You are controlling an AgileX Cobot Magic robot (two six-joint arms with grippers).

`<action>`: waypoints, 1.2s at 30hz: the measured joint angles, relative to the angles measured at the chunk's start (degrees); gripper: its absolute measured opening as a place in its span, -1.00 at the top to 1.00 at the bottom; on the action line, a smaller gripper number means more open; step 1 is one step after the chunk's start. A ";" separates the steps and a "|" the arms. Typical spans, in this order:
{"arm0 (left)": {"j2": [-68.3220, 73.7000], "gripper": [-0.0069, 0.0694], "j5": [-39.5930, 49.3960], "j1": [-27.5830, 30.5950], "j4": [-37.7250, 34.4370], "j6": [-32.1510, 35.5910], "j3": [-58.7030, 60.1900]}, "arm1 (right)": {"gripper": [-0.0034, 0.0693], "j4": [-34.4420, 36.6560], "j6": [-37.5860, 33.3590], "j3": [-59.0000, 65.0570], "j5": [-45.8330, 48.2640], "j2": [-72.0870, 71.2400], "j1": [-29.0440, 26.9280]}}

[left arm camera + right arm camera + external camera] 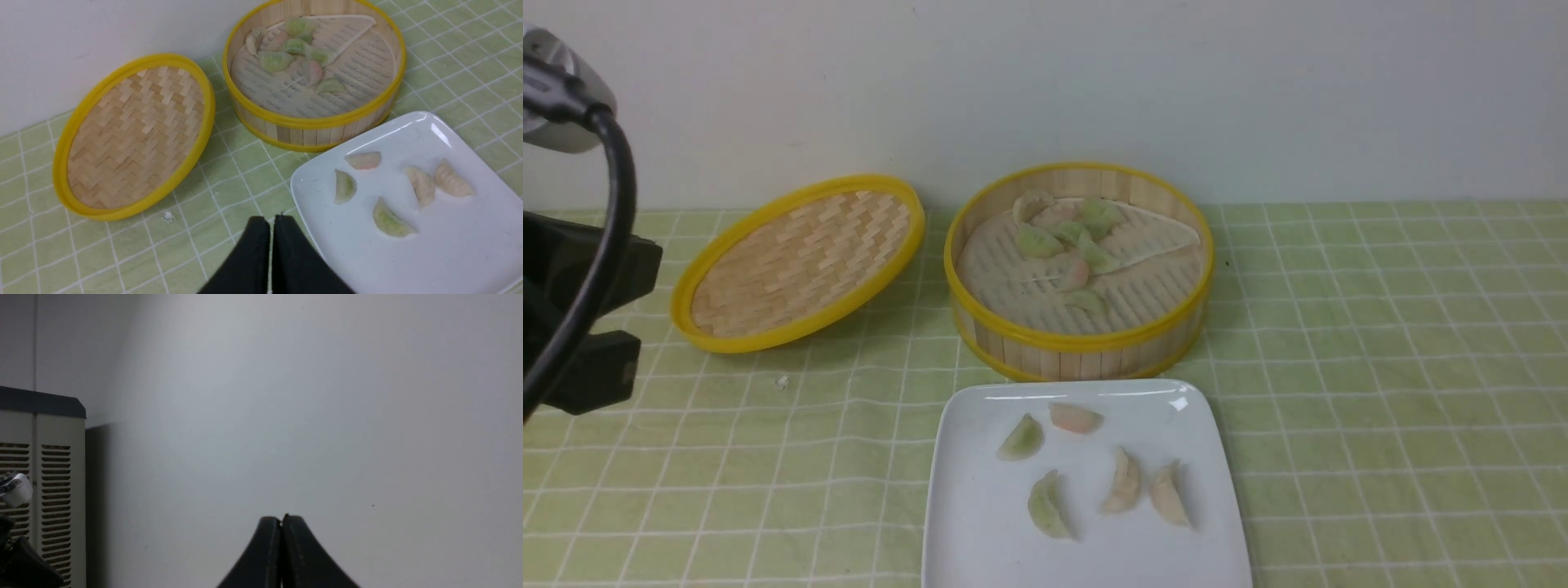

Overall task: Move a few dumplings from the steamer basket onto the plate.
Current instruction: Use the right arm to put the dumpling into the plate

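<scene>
The steamer basket (1078,339) stands at the back centre with several dumplings (1062,241) on its white liner; it also shows in the left wrist view (314,122). The white plate (980,539) lies in front of it and holds several dumplings (1123,482), green, pinkish and cream. In the left wrist view the plate (449,261) carries the same dumplings (388,222). My left gripper (272,217) is shut and empty, above the cloth to the left of the woven lid. My right gripper (281,517) is shut and empty, pointing at a bare wall, away from the table.
The flat woven lid (796,261) leans tilted to the left of the basket; it also shows in the left wrist view (135,139). A small white crumb (782,380) lies on the green checked cloth. My left arm's body and cable (580,269) fill the far left edge. A white wall runs behind.
</scene>
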 joint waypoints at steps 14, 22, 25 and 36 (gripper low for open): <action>-4.32 0.83 -3.85 1.34 -0.04 0.22 5.04 | 0.95 0.00 0.00 0.06 0.00 0.00 0.00; -22.16 0.83 -23.59 14.67 -2.33 0.38 29.68 | 0.95 0.00 0.00 0.06 0.00 0.00 0.00; -31.15 0.83 -29.73 19.88 -3.17 0.38 42.46 | 0.95 0.00 0.00 0.06 0.00 0.00 0.00; -47.69 0.83 -32.88 23.33 -3.72 0.60 62.19 | 0.95 0.00 0.00 0.06 0.00 0.00 0.00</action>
